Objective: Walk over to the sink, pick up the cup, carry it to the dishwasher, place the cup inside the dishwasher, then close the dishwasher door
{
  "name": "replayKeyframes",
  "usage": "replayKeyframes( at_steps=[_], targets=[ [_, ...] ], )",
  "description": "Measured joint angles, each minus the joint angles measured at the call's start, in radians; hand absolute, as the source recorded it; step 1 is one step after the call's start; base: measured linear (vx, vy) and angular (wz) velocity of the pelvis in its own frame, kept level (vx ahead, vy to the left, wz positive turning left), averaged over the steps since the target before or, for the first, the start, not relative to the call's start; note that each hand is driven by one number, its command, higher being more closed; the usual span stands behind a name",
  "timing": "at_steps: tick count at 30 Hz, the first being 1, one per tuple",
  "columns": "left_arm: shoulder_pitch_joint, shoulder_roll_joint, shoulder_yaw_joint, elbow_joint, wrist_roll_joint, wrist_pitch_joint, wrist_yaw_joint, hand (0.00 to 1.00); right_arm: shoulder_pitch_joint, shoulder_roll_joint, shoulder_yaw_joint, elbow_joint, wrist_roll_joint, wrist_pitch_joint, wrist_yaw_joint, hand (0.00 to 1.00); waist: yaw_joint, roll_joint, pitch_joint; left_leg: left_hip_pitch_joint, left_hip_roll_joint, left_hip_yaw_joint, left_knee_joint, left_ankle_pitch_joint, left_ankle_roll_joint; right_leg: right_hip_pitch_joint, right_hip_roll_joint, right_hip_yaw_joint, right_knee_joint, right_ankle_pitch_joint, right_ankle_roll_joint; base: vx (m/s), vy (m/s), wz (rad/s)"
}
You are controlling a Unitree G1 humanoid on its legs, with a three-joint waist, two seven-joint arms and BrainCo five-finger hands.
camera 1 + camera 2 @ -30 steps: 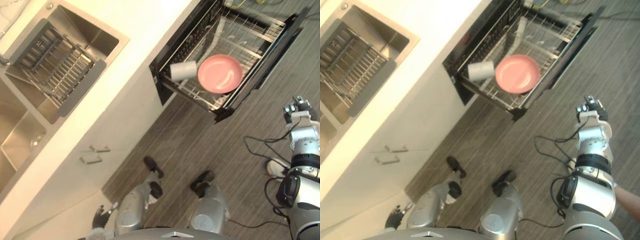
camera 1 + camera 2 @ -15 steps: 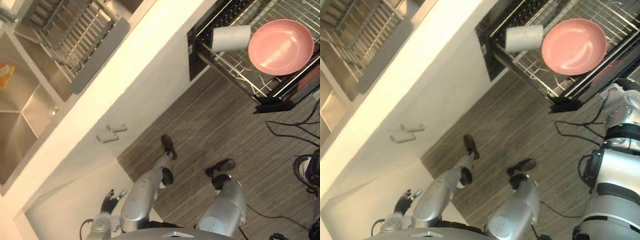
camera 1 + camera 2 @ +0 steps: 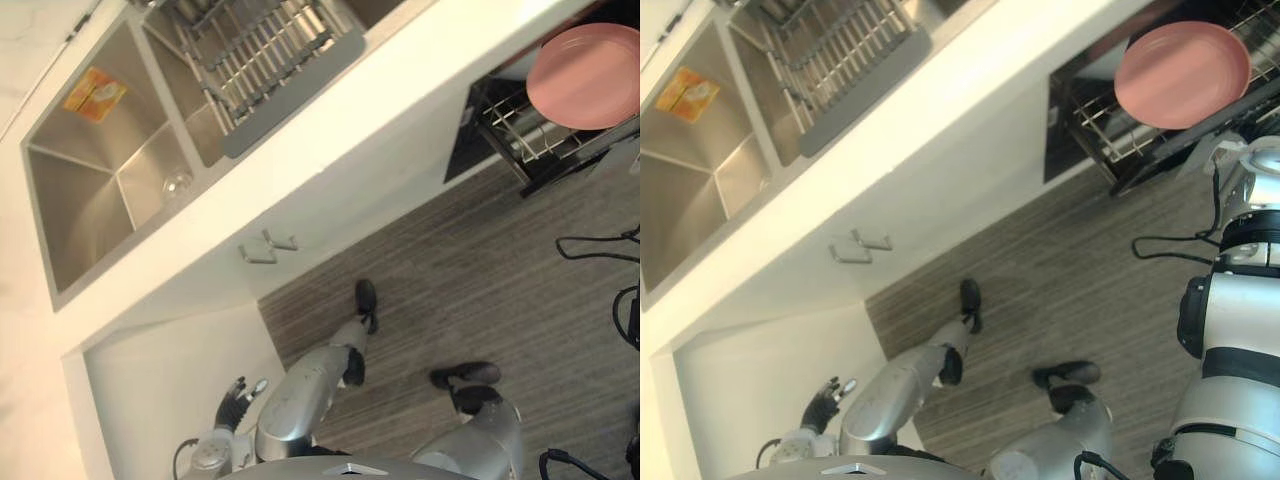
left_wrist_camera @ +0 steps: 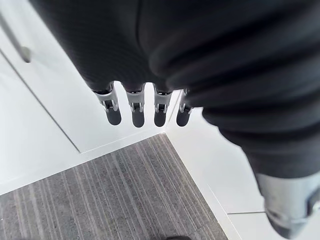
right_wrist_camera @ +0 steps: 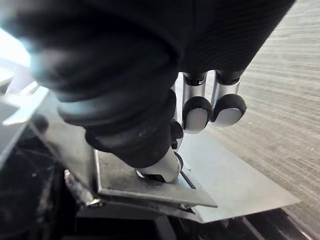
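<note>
Right hand [image 5: 196, 112], fingers closed, presses against the open dishwasher door [image 5: 235, 182]; left hand [image 4: 134, 107] hangs spread beside a white cabinet [image 4: 45, 130]. Mostly hidden under the table edge, the cup [image 3: 1092, 68] lies beside the pink plate [image 3: 1183, 75] in the dishwasher rack [image 3: 1110, 125].

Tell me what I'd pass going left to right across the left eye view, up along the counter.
An orange item lying in the sink → grey draining rack set over the sink → pink plate in the open dishwasher.
</note>
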Motion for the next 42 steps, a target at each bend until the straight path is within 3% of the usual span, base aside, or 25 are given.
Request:
replayKeyframes(
  at_steps=[5,9,11,12,15,17,19,21,25,28,29,30,31,32,33,36,40,42],
  targets=[
    [0.016,-0.002,0.0,0.002,0.012,-0.02,-0.031,0.0,-0.132,0.003,0.111,0.045,-0.133,0.004,-0.048,1.0,0.073,0.004,-0.004,-0.007,-0.007,-0.052,0.001,0.016,-0.009,0.039,-0.019,-0.064,0.062,-0.066,0.01,0.09,-0.126,0.39],
    [0.024,-0.002,-0.001,0.004,0.043,-0.032,-0.051,0.0,-0.204,0.049,0.175,0.103,-0.27,0.015,-0.174,1.0,0.087,0.006,-0.005,0.001,-0.01,-0.058,0.023,0.016,-0.009,0.084,-0.017,-0.081,0.075,-0.1,0.008,0.06,-0.132,0.28],
    [0.026,-0.003,-0.002,0.003,0.059,-0.039,-0.059,0.0,-0.208,0.058,0.197,0.106,-0.336,0.011,-0.187,1.0,0.086,0.007,-0.005,0.005,-0.01,-0.057,0.026,0.016,-0.009,0.091,-0.014,-0.081,0.074,-0.111,0.015,0.01,-0.115,0.08],
    [0.026,-0.003,-0.002,0.003,0.069,-0.043,-0.062,0.0,-0.208,0.065,0.224,0.108,-0.391,0.009,-0.191,0.0,0.081,0.007,-0.006,0.006,-0.005,-0.056,0.026,0.016,-0.009,0.092,-0.01,-0.081,0.074,-0.115,0.018,-0.02,-0.101,-0.05],
    [0.03,-0.003,-0.001,0.002,0.07,-0.053,-0.072,0.0,-0.21,0.066,0.297,0.109,-0.451,-0.01,-0.142,0.0,0.069,0.007,-0.006,0.023,0.0,-0.055,0.027,0.016,-0.009,0.108,-0.006,-0.081,0.073,-0.125,0.026,-0.05,-0.113,-0.04],
    [0.036,-0.003,0.0,0.001,0.07,-0.054,-0.072,0.0,-0.21,0.062,0.363,0.106,-0.487,-0.008,-0.067,0.0,0.059,0.007,-0.006,0.036,0.008,-0.055,0.026,0.014,-0.013,0.119,0.008,-0.078,0.062,-0.126,0.026,-0.05,-0.095,-0.1],
    [0.041,-0.003,0.001,0.001,0.07,-0.062,-0.072,0.0,-0.21,0.054,0.387,0.079,-0.446,0.001,0.059,0.0,0.051,0.007,-0.005,0.051,0.023,-0.054,0.026,0.001,-0.03,0.134,0.025,-0.078,0.053,-0.126,0.026,-0.04,-0.082,-0.09],
    [0.048,-0.003,0.002,0.001,0.067,-0.077,-0.072,0.0,-0.198,0.054,0.383,0.046,-0.33,0.014,0.202,0.0,0.033,0.005,-0.004,0.073,0.034,-0.054,0.026,-0.005,-0.038,0.155,0.041,-0.078,0.044,-0.127,0.024,-0.04,-0.083,-0.06],
    [0.049,-0.004,0.027,0.0,0.047,-0.094,-0.078,0.0,0.014,0.068,0.227,-0.124,-0.171,-0.011,0.333,0.0,-0.002,-0.018,0.014,0.111,0.058,-0.051,0.024,-0.015,-0.053,0.195,0.073,-0.076,0.016,-0.124,0.026,-0.04,-0.091,-0.07],
    [0.053,-0.002,0.114,0.0,-0.013,-0.094,-0.107,0.0,0.316,0.162,0.026,-0.31,-0.094,-0.055,0.392,0.0,-0.034,-0.054,0.04,0.146,0.093,-0.038,0.025,-0.025,-0.069,0.226,0.128,-0.058,-0.039,-0.108,0.019,-0.03,-0.078,-0.17],
    [0.056,0.001,0.14,0.001,-0.025,-0.094,-0.116,0.0,0.409,0.21,-0.026,-0.337,-0.077,-0.07,0.4,0.0,-0.043,-0.075,0.056,0.159,0.101,-0.026,0.024,-0.027,-0.071,0.236,0.143,-0.048,-0.056,-0.104,0.023,-0.02,-0.067,-0.16],
    [0.063,0.003,0.181,0.001,-0.047,-0.095,-0.12,0.0,0.558,0.3,-0.099,-0.361,-0.069,-0.083,0.402,0.0,-0.066,-0.113,0.084,0.178,0.112,-0.014,0.025,-0.03,-0.076,0.256,0.165,-0.033,-0.084,-0.097,0.025,-0.01,-0.062,-0.13],
    [0.066,0.002,0.198,0.001,-0.053,-0.095,-0.122,0.0,0.613,0.339,-0.122,-0.359,-0.068,-0.092,0.402,0.0,-0.075,-0.123,0.091,0.185,0.119,-0.008,0.025,-0.033,-0.079,0.26,0.176,-0.022,-0.096,-0.093,0.023,-0.01,-0.058,-0.14],
    [0.074,0.004,0.217,0.001,-0.068,-0.097,-0.124,0.0,0.724,0.424,-0.168,-0.351,-0.068,-0.104,0.393,0.0,-0.088,-0.153,0.107,0.194,0.128,0.008,0.025,-0.038,-0.085,0.264,0.196,0.0,-0.12,-0.087,0.024,0.0,-0.036,-0.15],
    [0.08,0.002,0.245,0.001,-0.078,-0.098,-0.125,0.0,0.812,0.505,-0.215,-0.316,-0.065,-0.127,0.386,0.0,-0.103,-0.184,0.119,0.196,0.135,0.015,0.024,-0.04,-0.087,0.265,0.209,0.004,-0.138,-0.08,0.027,0.01,-0.031,-0.16],
    [0.081,-0.001,0.305,0.002,-0.091,-0.109,-0.122,0.0,0.957,0.629,-0.345,-0.138,-0.065,-0.2,0.361,0.0,-0.116,-0.225,0.123,0.215,0.144,0.035,0.023,-0.042,-0.087,0.284,0.236,0.014,-0.182,-0.058,0.034,0.02,-0.02,-0.15],
    [0.083,0.009,0.389,0.001,-0.109,-0.146,-0.092,0.0,1.071,0.725,-0.492,-0.004,-0.083,-0.27,0.343,0.0,-0.139,-0.281,0.093,0.247,0.156,0.079,0.021,-0.05,-0.089,0.316,0.267,0.026,-0.227,-0.039,0.042,0.0,0.003,-0.12],
    [0.083,0.015,0.395,0.003,-0.109,-0.147,-0.073,0.0,1.105,0.754,-0.541,0.013,-0.082,-0.272,0.343,0.0,-0.133,-0.302,0.074,0.246,0.16,0.079,0.015,-0.052,-0.092,0.324,0.278,0.023,-0.233,-0.038,0.042,-0.05,0.003,0.09]
  ],
)
